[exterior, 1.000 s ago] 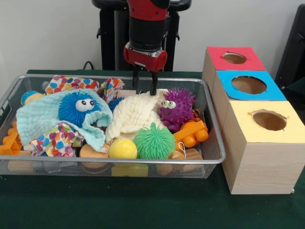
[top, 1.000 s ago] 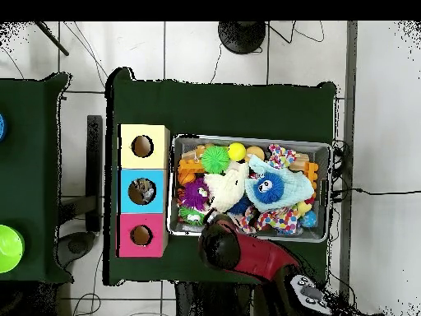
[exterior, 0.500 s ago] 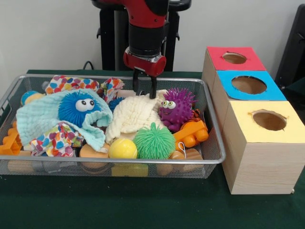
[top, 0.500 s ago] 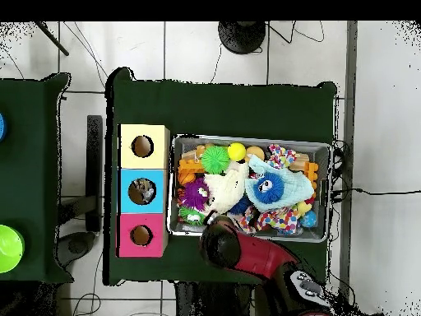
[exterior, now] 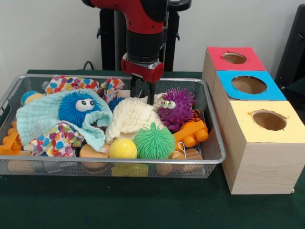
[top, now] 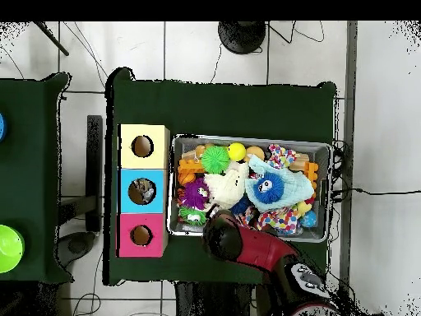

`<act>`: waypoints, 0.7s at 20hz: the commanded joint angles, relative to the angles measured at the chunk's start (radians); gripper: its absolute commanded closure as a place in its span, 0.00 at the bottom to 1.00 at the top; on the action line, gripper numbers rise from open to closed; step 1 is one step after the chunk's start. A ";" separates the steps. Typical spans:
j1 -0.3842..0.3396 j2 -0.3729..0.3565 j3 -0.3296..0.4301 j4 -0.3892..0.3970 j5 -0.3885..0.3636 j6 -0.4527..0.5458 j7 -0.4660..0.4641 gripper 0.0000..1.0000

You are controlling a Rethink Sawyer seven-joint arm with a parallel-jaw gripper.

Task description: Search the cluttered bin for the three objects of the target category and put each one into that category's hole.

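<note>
My gripper (exterior: 142,99) reaches down into the wire bin (exterior: 217,143) at its back middle. The fingers stand open on either side of the top fold of a cream cloth (exterior: 133,117). A purple spiky ball with eyes (exterior: 175,109) lies just right of it. A blue spiky ball (exterior: 78,107) rests on a light blue cloth (exterior: 38,119), and a green spiky ball (exterior: 153,140) sits at the front. In the overhead view the arm (top: 234,243) hides the gripper, and the cream cloth (top: 224,188) shows beside it.
A yellow ball (exterior: 123,149), an orange toy brick (exterior: 191,133) and dotted colourful cloths (exterior: 55,140) fill the bin. Right of it stand three boxes with holes: red (exterior: 233,58), blue (exterior: 248,85), yellow (exterior: 267,119). Something lies inside the blue box (top: 142,191).
The gripper has come down from just above the cream cloth until its fingers sit in the cloth's top fold. The arm has moved slightly down in the front view.
</note>
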 commanded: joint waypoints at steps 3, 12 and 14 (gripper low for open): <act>-0.022 0.046 0.075 -0.131 -0.042 -0.006 0.042 1.00; -0.012 0.043 0.064 -0.133 -0.051 -0.039 0.060 1.00; -0.023 0.029 0.081 -0.120 -0.069 -0.047 0.050 1.00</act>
